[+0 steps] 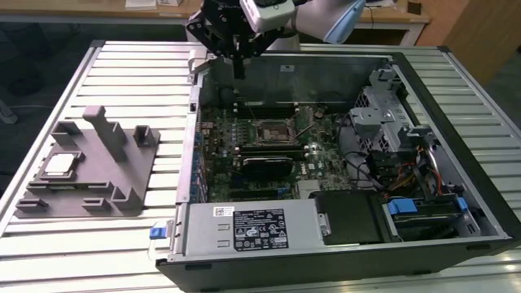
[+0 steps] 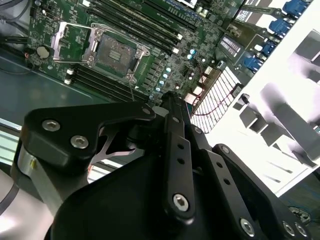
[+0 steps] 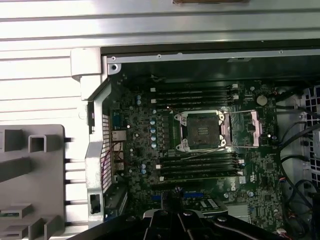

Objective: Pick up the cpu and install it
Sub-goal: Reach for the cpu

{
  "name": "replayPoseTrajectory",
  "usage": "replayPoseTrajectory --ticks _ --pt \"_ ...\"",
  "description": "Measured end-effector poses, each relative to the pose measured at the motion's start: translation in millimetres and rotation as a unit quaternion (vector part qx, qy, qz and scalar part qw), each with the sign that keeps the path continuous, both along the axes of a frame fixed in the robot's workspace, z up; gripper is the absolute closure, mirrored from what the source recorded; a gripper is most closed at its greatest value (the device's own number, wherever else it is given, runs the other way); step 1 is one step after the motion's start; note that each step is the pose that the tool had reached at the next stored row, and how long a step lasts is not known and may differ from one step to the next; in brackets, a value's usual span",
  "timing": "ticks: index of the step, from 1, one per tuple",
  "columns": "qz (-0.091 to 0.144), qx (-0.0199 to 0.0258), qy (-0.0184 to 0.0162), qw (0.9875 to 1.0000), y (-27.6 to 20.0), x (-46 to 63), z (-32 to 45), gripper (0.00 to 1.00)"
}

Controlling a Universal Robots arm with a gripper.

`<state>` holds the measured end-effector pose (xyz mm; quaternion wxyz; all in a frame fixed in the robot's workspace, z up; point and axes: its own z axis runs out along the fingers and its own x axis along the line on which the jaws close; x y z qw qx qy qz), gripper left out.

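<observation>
Claw first: the gripper (image 1: 238,70) hangs above the far left corner of the open computer case (image 1: 326,268), fingers pinched together on nothing; in the second wrist view the black linkages run to one closed tip.

Over to the exterior view's left, out on the slatted table (image 1: 130,73): the grey fixture block (image 1: 122,177) with its upright posts; seated flat in a recess on its left part is the cpu (image 1: 61,165), silvery top up, nothing touching it. That is the relation that matters: the cpu lies well apart from the gripper, toward the exterior view's left and nearer the camera, outside the case altogether; it is square, so I'd say no long axis to line up on, only its edges.

Moving right, into the case: the motherboard (image 1: 219,159) lies flat on its floor; the cpu socket (image 1: 269,131) sits about mid-board, and in the first wrist view its load plate (image 3: 252,129) is swung open beside it, with the dark bed bare, so by my reading no chip is seated; memory slots (image 3: 200,92) run along both sides of it.

Near edge: the power supply (image 1: 252,229); far right: the metal drive cage (image 1: 382,110), with cabling below it.
</observation>
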<state>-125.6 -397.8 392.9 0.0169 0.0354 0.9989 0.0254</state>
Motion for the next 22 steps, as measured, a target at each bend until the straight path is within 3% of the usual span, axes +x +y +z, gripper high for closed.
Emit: replayPoseTrajectory --ticks 22 --pt "0.0 0.0 0.0 1.0 0.0 -22.5 0.0 0.89"
